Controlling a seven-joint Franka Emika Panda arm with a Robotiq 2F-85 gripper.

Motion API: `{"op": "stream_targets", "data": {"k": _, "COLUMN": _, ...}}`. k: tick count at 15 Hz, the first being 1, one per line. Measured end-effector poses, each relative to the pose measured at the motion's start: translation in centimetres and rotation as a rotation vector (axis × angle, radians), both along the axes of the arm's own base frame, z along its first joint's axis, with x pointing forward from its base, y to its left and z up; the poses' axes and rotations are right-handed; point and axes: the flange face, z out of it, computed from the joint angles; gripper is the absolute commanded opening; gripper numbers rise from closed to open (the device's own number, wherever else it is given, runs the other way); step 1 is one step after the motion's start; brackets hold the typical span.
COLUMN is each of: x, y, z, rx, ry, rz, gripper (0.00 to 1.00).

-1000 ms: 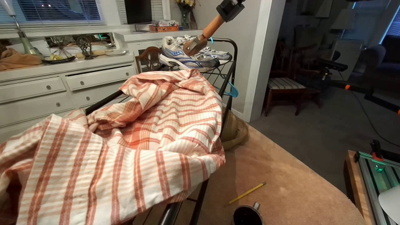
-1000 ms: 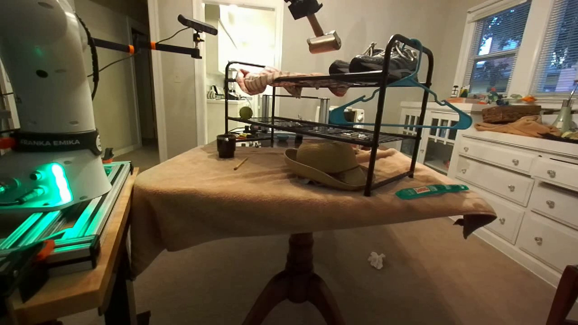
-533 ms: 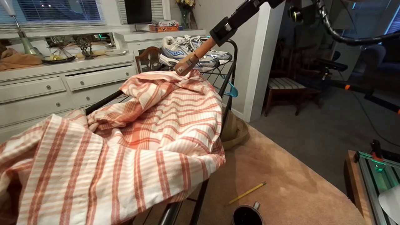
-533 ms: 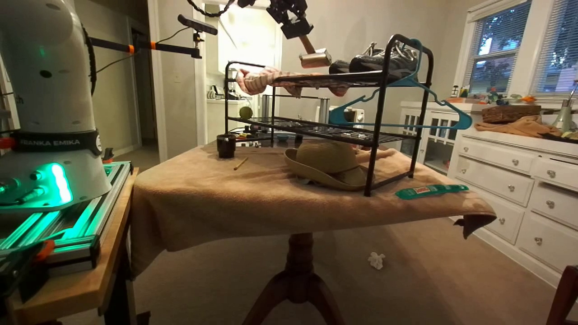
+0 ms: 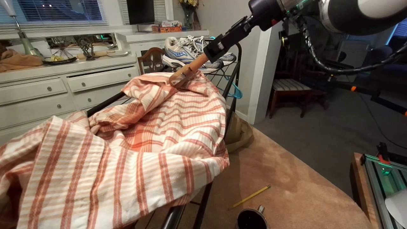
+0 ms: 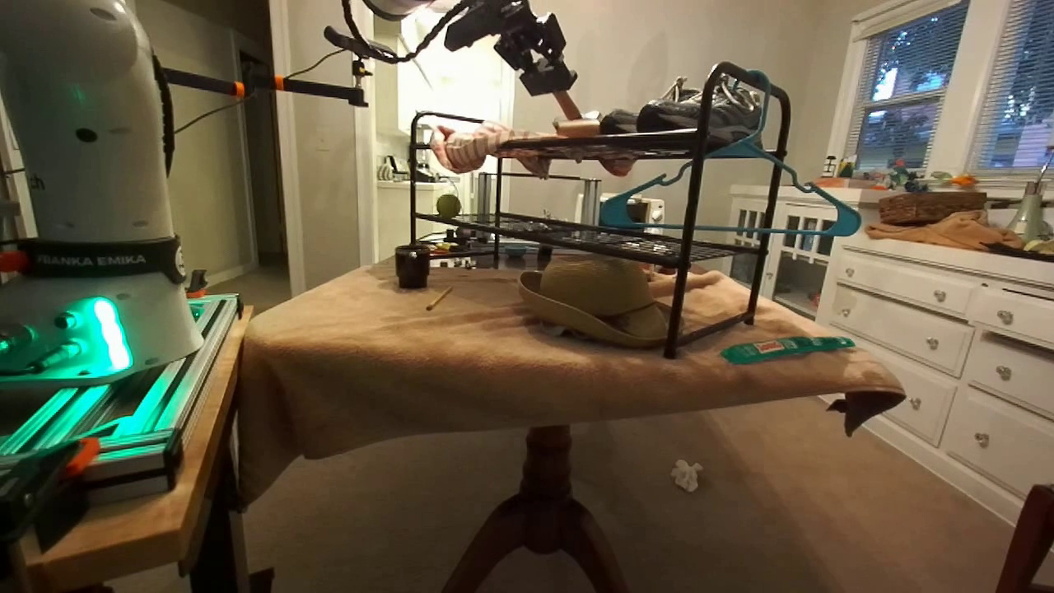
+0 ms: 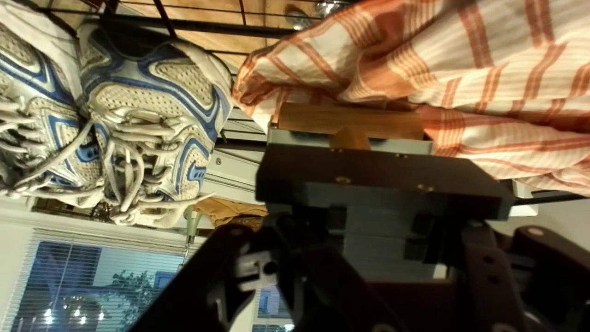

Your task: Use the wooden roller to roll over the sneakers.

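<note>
The wooden roller (image 5: 182,77) has a wooden handle and a broad brown head, and its handle runs into a dark block. My gripper (image 7: 375,226) is shut on that block, tilting the tool head-down. The roller head (image 6: 578,125) is low over the rack's top, beside the sneakers (image 6: 700,115); whether it presses on the cloth I cannot tell. White-and-grey with blue trim and white laces, the pair of sneakers (image 7: 156,106) lies left of the roller in the wrist view. Part of the nearer shoe is hidden behind the tool in an exterior view.
An orange-and-white striped cloth (image 5: 165,127) drapes over the black rack (image 6: 692,206), under the roller. A blue hanger (image 6: 823,222) hangs at the rack's end. Below are a hat (image 6: 593,288), a mug (image 6: 412,265), a pencil (image 5: 251,196) and a green packet (image 6: 782,347).
My gripper and the roller have come down, from above the rack to the level of the cloth beside the sneakers. The sneakers and cloth look unmoved.
</note>
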Motion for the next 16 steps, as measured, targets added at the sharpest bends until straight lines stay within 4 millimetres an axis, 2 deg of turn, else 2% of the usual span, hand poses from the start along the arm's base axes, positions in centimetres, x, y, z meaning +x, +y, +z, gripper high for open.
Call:
{"op": "stream_targets", "data": {"k": 3, "x": 0.4, "y": -1.0, "z": -1.8, "rx": 0.011, "ry": 0.008, "rz": -0.025, "gripper": 0.35}}
{"op": "stream_targets", "data": {"k": 7, "x": 0.5, "y": -1.4, "z": -1.9, "rx": 0.023, "ry": 0.008, "rz": -0.030, "gripper": 0.35}}
{"op": "stream_targets", "data": {"k": 8, "x": 0.5, "y": -1.4, "z": -1.9, "rx": 0.022, "ry": 0.009, "rz": -0.030, "gripper": 0.59}}
{"op": "stream_targets", "data": {"k": 13, "x": 0.4, "y": -1.5, "z": -1.9, "rx": 0.003, "ry": 0.017, "rz": -0.018, "gripper": 0.62}}
{"op": "stream_targets", "data": {"k": 16, "x": 0.5, "y": -2.0, "z": -1.7, "rx": -0.034, "ry": 0.029, "rz": -0.015, "gripper": 0.59}}
